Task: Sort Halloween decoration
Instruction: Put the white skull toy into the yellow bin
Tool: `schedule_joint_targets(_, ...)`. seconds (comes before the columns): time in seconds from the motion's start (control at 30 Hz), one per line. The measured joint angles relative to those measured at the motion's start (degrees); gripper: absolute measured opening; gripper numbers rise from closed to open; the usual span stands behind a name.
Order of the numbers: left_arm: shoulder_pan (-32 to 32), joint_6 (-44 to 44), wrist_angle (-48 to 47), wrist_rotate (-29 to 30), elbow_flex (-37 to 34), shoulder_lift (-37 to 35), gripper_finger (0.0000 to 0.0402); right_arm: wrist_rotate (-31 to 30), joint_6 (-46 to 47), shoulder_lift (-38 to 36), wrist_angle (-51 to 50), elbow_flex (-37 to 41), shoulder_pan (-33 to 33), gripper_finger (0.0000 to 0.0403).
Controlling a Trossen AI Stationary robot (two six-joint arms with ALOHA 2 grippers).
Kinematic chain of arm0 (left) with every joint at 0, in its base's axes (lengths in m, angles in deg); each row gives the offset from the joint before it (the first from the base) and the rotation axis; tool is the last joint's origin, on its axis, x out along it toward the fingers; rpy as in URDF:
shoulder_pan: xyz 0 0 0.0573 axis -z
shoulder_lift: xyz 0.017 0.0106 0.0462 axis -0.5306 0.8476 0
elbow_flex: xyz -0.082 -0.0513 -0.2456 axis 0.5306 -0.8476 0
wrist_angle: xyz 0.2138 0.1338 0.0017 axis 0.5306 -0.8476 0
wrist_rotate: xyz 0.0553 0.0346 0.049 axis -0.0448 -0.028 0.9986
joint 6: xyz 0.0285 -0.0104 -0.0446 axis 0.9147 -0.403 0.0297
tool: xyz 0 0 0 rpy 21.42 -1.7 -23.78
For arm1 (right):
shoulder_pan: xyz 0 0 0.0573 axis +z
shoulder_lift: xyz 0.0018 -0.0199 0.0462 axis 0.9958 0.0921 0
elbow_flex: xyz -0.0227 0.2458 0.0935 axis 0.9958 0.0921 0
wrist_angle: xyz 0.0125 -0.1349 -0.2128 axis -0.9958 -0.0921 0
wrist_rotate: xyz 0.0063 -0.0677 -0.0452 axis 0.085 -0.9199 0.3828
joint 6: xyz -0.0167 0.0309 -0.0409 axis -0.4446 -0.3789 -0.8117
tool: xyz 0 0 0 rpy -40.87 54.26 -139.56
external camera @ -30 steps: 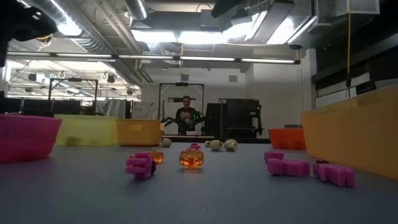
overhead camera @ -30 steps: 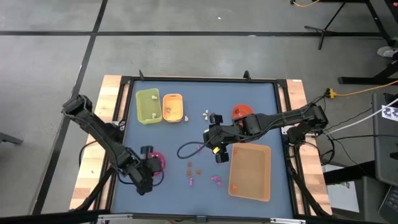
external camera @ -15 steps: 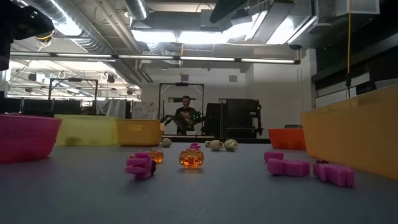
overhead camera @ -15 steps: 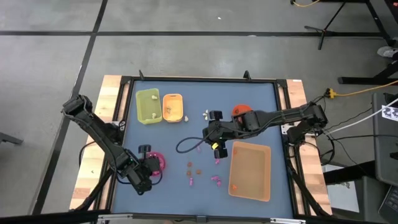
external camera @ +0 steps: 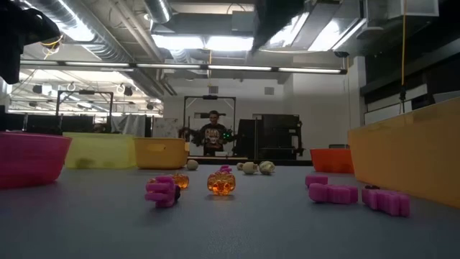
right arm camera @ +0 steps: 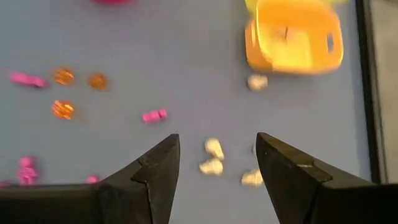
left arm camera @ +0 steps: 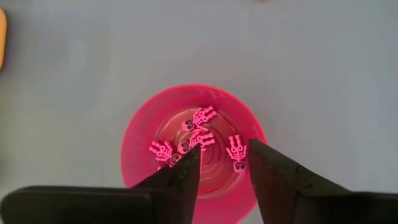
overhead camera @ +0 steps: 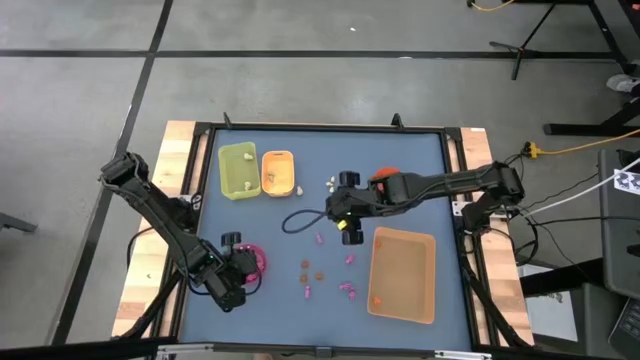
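Over the pink bowl (left arm camera: 189,146), which holds several pink skeletons (left arm camera: 237,152), the left gripper (left arm camera: 222,168) hangs with fingers apart, while the right gripper (right arm camera: 217,158), also spread and empty, hovers mid-table above loose cream trinkets (right arm camera: 213,149).

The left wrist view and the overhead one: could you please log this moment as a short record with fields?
left hand: open, over the pink bowl
bowl contents: several pink skeletons
right hand: open, empty, above the cream trinkets at mid-table
loose on table: pink pieces, orange pieces
trays: green, small orange, large tan
red bowl: partly hidden by the right arm
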Motion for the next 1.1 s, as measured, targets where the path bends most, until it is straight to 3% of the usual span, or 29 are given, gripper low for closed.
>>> schedule_joint_targets(0.23,0.0,0.0,0.1,-0.14,0.0,0.0,0.0125,-1.33,12.19,-0.01,1.1,8.66,-6.62,0.0209)
schedule_joint_targets(0.43,0.0,0.01,0.19,-0.24,0.0,0.0,0.0125,-0.29,24.92,-0.01,9.61,17.96,-10.93,0.0209)
schedule_joint_targets(0.73,0.0,0.02,0.33,-0.28,0.0,0.0,0.0125,3.4,31.67,-0.01,31.72,30.69,-11.3,0.0209)
schedule_joint_targets(0.87,0.0,0.02,0.33,-0.28,0.0,0.0,0.0125,3.42,37.05,-0.03,32.86,32.49,-11.3,0.0209)
schedule_joint_targets(1.1,0.0,0.02,0.59,-0.26,0.0,0.0,0.0125,-0.79,38.68,-0.04,33.11,33.83,-9.19,0.0209)
